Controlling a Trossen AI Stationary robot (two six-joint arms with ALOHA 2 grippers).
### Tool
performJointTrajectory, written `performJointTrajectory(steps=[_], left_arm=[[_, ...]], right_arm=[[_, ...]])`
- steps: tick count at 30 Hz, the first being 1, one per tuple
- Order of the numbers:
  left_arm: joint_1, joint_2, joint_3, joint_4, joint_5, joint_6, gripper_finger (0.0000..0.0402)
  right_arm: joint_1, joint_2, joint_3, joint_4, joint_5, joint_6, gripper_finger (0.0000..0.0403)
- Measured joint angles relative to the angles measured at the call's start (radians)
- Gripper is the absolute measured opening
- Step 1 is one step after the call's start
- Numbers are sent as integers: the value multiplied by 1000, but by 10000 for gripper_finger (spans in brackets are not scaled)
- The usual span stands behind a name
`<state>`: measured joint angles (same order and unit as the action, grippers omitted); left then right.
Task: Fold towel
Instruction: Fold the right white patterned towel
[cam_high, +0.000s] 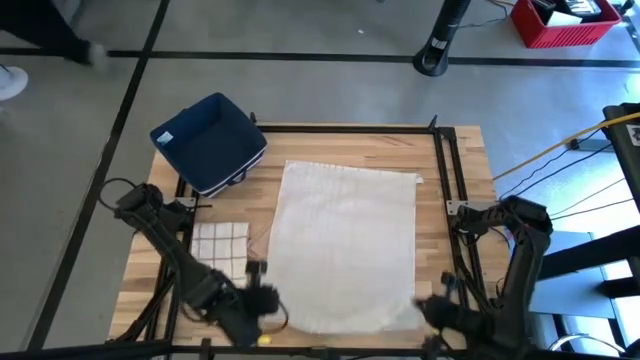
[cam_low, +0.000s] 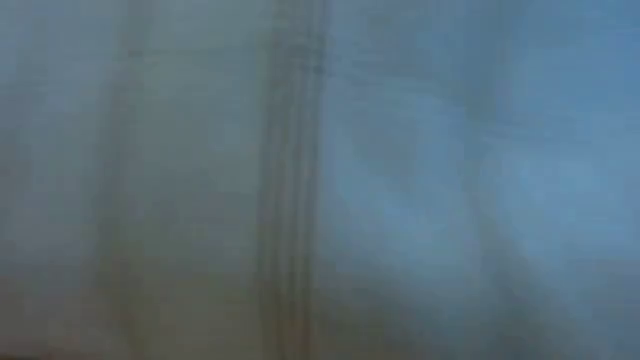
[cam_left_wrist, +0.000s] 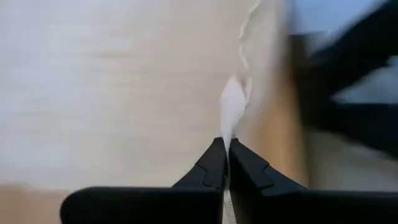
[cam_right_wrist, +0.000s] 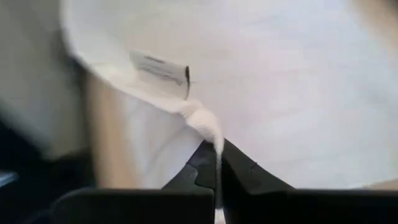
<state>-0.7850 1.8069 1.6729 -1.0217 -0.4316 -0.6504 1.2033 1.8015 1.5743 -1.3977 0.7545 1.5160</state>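
A white towel (cam_high: 348, 240) lies spread over the middle of the wooden table (cam_high: 460, 160), its far edge (cam_high: 350, 168) flat on the wood. My left gripper (cam_high: 270, 297) is shut on the towel's near left corner. My right gripper (cam_high: 424, 306) is shut on its near right corner. In the right wrist view a small label (cam_right_wrist: 158, 67) shows on the hem close to that corner. Blurred pale cloth (cam_low: 320, 180) fills the whole low view. My left gripper pinches the towel's near left corner (cam_left_wrist: 231, 112) between its two shut fingers, slanting down from the near side. The cloth rises in a small peak from the fingertips. Whether one layer or several, I cannot tell. My right gripper pinches the near right corner (cam_right_wrist: 205, 124) between its two fingers, slanting down from the near right. The hem bunches into a point at the fingertips, and the towel's far part lies on the table.
A dark blue bin (cam_high: 210, 142) stands at the table's far left corner. A small folded checked cloth (cam_high: 220, 248) lies left of the towel, near my left arm. A black frame rail (cam_high: 445, 200) runs along the table's right side.
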Motion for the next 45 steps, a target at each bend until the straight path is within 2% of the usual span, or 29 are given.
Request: performJointTrajectory(steps=[3, 9, 13, 20, 26, 31, 36, 41, 45], left_arm=[[67, -2, -1, -156, -128, 39, 1], [223, -2, -17, -321, -322, 143, 1], [324, 2, -17, -317, -356, 261, 1], [495, -1, -66, -285, -358, 365, 1], [629, -2, -161, -145, -356, 464, 1], [725, -2, -234, 24, -352, 570, 1], [788, -3, -343, 175, -329, 601, 1], [813, -1, -488, 372, -220, 614, 1], [810, -2, -574, 530, -188, 647, 1]], right_arm=[[-56, 0, -31, -162, 37, 97, 3], [-212, -59, -240, -169, 1, 105, 3], [-281, -122, -408, -171, -32, 123, 3], [-347, -330, -651, -164, -60, 210, 2], [-442, -524, -813, -73, -38, 239, 2], [-533, -622, -931, 21, -5, 222, 2], [-607, -642, -987, 112, 55, 183, 2], [-637, -640, -1040, 239, 28, 77, 2], [-637, -641, -1047, 252, 21, 67, 2]])
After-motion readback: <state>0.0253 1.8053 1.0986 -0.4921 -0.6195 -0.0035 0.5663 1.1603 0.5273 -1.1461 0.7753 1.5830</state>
